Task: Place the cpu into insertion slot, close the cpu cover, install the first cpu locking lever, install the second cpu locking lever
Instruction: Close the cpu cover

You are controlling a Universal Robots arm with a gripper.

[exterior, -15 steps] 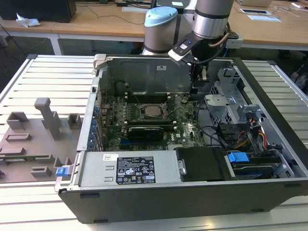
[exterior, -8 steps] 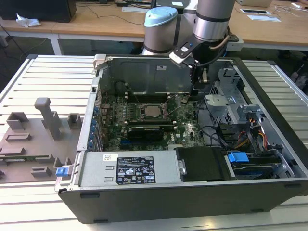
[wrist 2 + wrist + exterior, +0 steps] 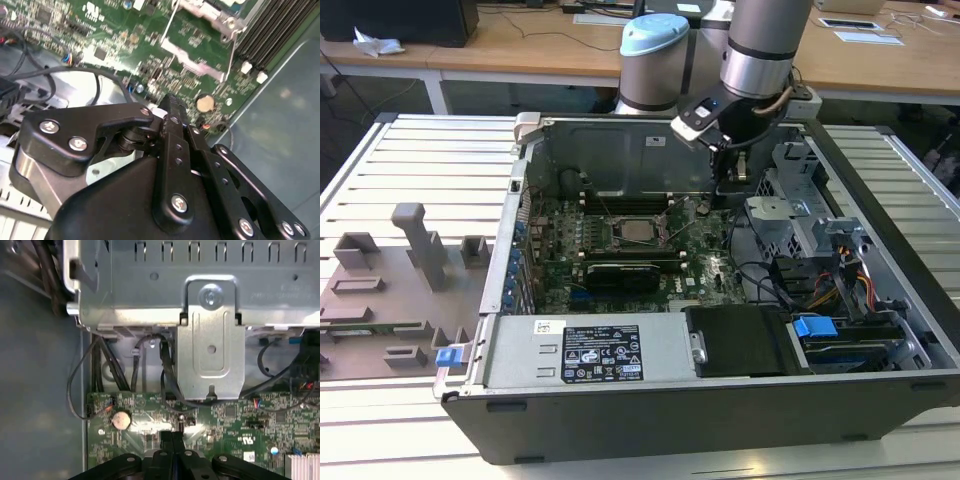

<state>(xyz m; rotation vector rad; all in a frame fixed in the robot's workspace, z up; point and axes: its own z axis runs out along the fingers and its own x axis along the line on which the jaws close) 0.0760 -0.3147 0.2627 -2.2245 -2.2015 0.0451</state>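
The cpu (image 3: 640, 231) sat silvery in the insertion slot (image 3: 616, 236) on the motherboard (image 3: 225, 415), so placing looked done. In the exterior view the pincer (image 3: 732, 172) hung at about two o'clock from it, well apart, its fingers (image 3: 166, 440) pressed together on nothing. Two thin wire levers (image 3: 166, 27) stood unlatched beside the socket, so the lever steps seemed in hand. Seating one would call for the closed tip set squarely on the wire.
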